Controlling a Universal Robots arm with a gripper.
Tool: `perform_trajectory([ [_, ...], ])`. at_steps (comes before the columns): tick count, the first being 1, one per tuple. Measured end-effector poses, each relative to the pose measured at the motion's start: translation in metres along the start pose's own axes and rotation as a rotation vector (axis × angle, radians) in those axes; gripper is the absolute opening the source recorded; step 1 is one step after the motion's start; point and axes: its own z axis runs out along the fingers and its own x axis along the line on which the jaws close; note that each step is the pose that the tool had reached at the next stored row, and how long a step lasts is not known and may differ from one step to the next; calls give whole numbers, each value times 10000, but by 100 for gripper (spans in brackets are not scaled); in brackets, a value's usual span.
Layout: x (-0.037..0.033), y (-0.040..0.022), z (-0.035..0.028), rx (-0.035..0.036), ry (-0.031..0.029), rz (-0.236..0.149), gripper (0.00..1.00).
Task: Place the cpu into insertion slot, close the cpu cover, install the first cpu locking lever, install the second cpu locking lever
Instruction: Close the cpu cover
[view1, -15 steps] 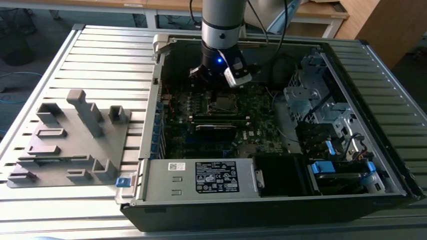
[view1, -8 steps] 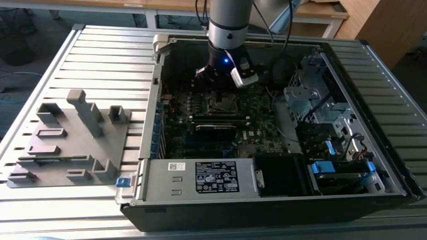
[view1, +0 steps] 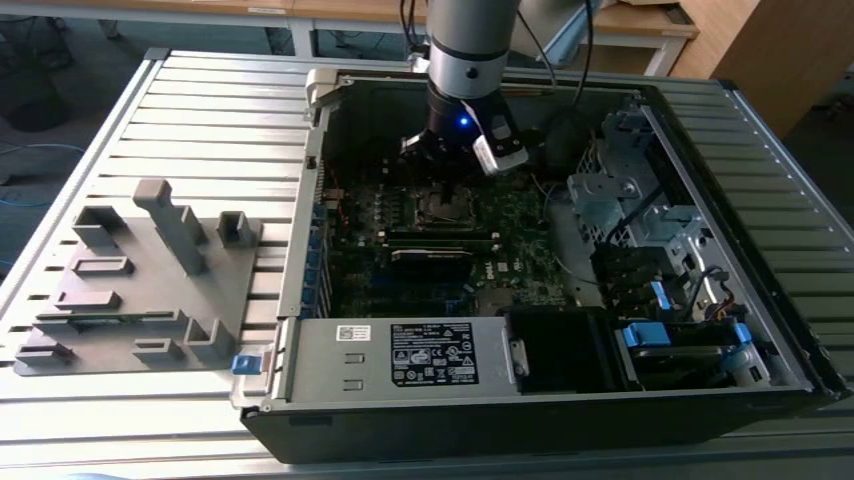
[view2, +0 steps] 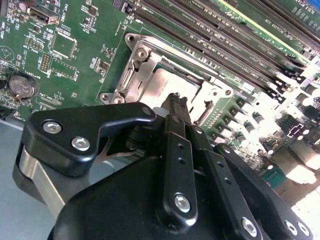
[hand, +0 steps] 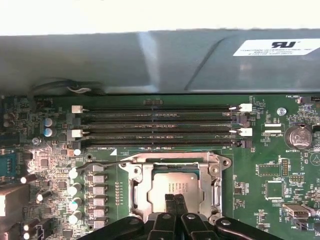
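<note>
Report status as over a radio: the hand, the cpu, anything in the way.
The hand shut, tips over the cpu. The cpu seated, the cpu cover down around it. Nothing seen in the way.

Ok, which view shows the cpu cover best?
The first wrist view: the cpu cover lies nearly square-on, most of its frame visible. The second wrist view has it slanted, partly behind the gripper; in the exterior view it is small and distant.
</note>
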Motion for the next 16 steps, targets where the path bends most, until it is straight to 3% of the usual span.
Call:
perform_trajectory([
  [7,0,1,-47,-10,-5,0,11],
  [11,0,1,-46,-61,-125,-2,11],
  [16,0,0,-47,-57,-127,76,11],
])
